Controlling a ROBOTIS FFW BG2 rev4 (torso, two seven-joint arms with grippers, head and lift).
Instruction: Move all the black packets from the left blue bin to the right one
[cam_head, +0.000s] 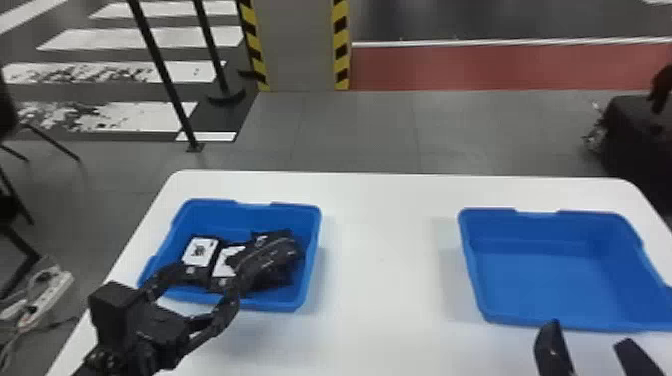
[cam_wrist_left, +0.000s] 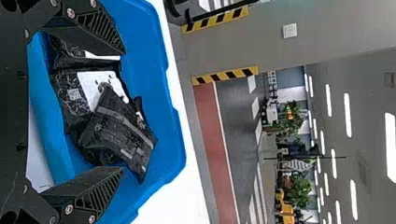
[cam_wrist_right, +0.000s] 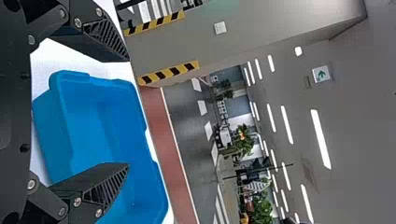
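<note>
Several black packets (cam_wrist_left: 119, 133) are lying heaped in the left blue bin (cam_head: 240, 217) while the left end effector (cam_wrist_left: 123, 111), wide open and empty, is hovering close, needing to straddle one squarely before closing.

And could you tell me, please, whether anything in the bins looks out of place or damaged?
Nothing looks spilled or damaged. The one untidy thing is in the left blue bin: a black packet lies askew across its neighbours, partly covering a white label. That looks ordinary for loosely piled packets.
</note>
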